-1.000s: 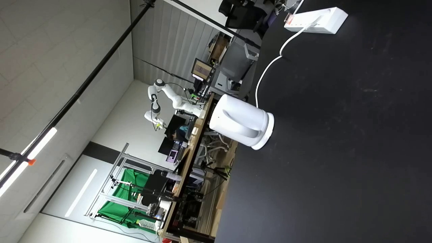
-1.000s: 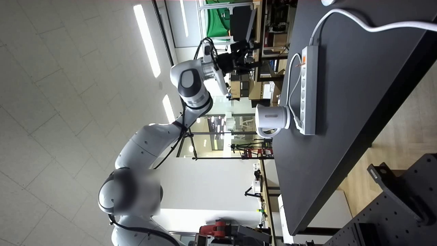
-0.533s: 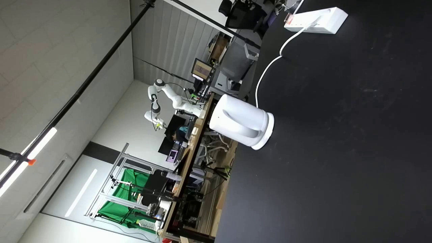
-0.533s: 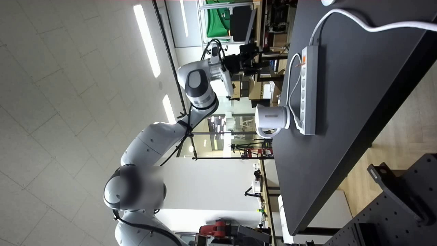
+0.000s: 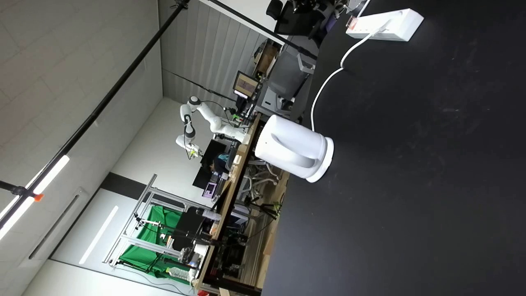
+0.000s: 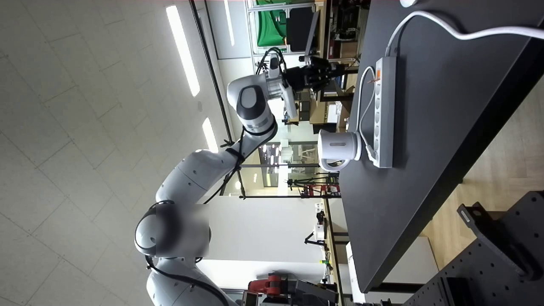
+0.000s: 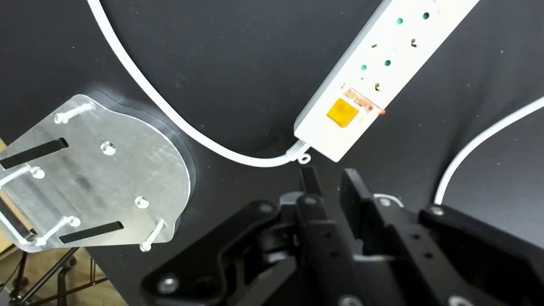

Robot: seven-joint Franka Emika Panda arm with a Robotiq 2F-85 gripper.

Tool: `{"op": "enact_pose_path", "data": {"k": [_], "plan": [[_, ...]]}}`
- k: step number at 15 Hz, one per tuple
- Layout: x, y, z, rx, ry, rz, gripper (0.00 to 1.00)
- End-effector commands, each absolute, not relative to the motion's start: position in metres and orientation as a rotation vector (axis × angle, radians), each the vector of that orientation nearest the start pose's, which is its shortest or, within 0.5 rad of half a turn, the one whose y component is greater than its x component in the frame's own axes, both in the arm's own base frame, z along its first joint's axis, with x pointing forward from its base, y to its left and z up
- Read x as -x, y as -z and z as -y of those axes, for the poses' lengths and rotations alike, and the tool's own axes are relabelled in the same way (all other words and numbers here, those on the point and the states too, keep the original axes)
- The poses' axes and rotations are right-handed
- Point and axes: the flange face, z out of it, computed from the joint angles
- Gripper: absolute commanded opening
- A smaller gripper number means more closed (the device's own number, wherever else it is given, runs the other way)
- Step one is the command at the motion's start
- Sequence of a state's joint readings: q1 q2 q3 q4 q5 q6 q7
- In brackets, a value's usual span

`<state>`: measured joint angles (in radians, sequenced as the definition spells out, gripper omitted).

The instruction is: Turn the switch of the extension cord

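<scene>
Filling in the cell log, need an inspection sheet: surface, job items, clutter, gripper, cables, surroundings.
Surface: dark tabletop, light scuff marks.
Job's things: extension cord on the tabletop; orange switch at one end, on or off cannot be told.
Clutter: white kettle upright on its base; slotted metal plate in the wrist view.
Gripper: open with a small gap, nothing held, clear of the extension cord.
Cables: thick white cable leaves the switch end; thinner white cable, plugged in toward the other end, leads behind the kettle in an exterior view.
Surroundings: another robot arm and green fabric in the background.
</scene>
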<state>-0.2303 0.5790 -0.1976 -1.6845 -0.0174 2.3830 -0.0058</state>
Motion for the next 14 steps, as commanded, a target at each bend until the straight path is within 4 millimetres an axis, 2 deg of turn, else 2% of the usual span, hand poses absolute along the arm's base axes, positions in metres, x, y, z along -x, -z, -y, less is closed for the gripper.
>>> {"op": "enact_pose_path", "data": {"k": [1,14], "plan": [[-0.645,-0.276,0.274,3.19,0.191,-0.652,0.0],[-0.649,-0.225,0.273,3.093,0.171,-0.747,0.0]]}}
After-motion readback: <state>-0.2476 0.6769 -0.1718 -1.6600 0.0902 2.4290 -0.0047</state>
